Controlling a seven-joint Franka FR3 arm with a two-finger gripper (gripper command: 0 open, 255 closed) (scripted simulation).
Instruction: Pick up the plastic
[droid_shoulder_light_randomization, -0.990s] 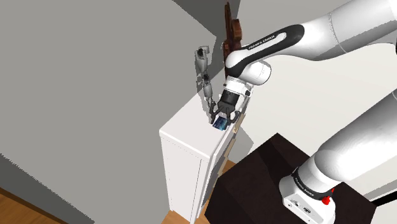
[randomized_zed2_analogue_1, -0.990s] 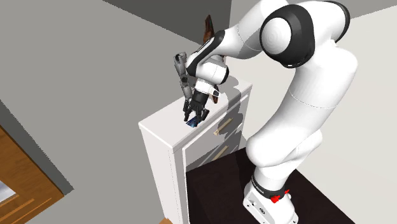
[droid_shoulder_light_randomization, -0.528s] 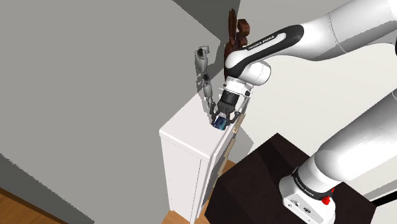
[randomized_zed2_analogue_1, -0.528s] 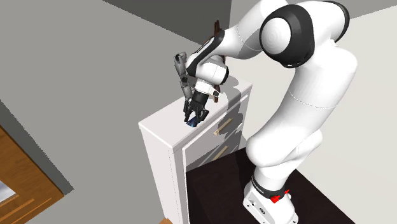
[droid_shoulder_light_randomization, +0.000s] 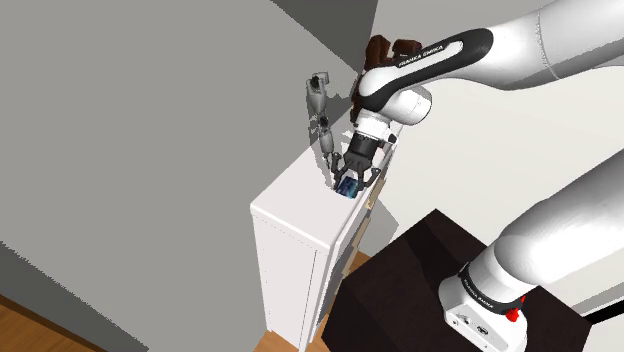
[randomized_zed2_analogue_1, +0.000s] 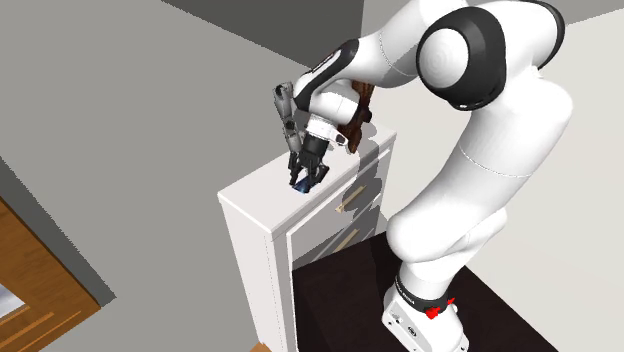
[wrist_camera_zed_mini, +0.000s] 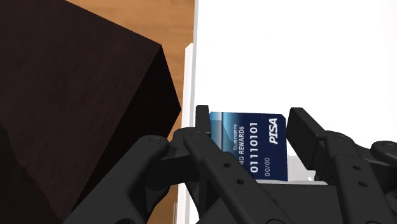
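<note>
While the gripper (wrist_camera_zed_mini: 251, 125) hangs over the white drawer cabinet (droid_shoulder_light_randomization: 290, 205), its fingers (wrist_camera_zed_mini: 303, 132) pinch a blue payment card (wrist_camera_zed_mini: 251, 151) by its edges.

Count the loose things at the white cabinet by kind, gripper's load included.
Blue card, clasped in the gripper: 1
Grey jointed object: 1
Brown object behind the arm: 1
Total: 3

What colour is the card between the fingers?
The card is dark blue with white lettering and digits; the wrist view shows it best.
</note>
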